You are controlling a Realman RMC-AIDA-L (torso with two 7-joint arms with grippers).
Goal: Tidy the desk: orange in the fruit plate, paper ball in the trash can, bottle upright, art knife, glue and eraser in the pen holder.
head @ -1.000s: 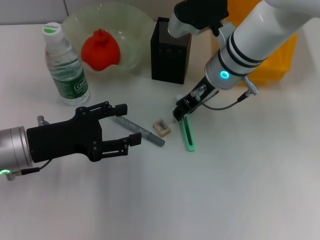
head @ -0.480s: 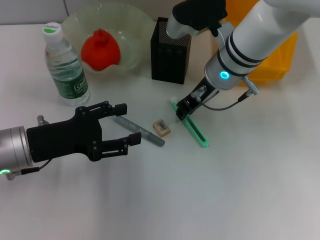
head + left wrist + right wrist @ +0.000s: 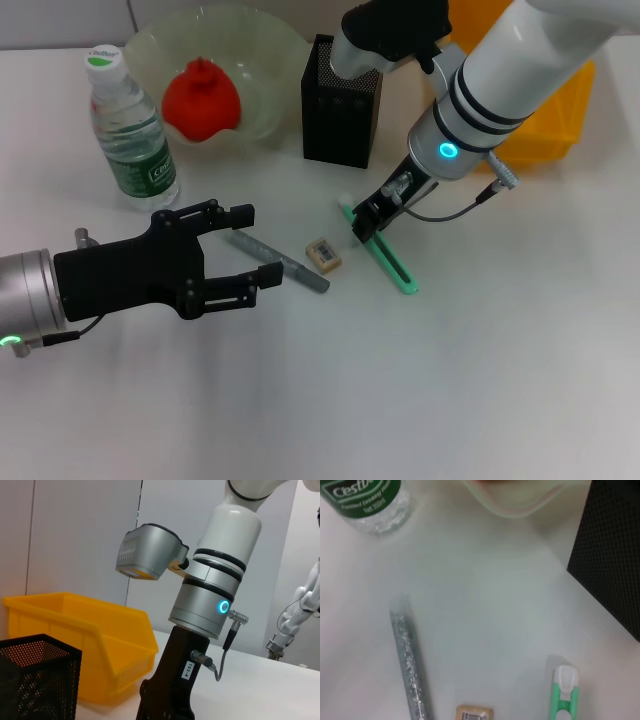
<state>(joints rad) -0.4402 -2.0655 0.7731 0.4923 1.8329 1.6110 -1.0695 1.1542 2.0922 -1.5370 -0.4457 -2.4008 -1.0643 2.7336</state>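
Now right pincer [image 3: 366, 222] grips the art knife [image 3: 385, 256]; left pincer [image 3: 248, 247] hovers open.

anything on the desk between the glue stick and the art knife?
Yes: the eraser lies between the silver glue stick and the green art knife, apart from both. Head view shows it; the right wrist view catches its edge too.

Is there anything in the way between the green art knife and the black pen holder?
Nothing visible. The art knife lies flat on the table with the right gripper at its upper end, and the stretch of table up to the pen holder is bare. The eraser lies off to the side.
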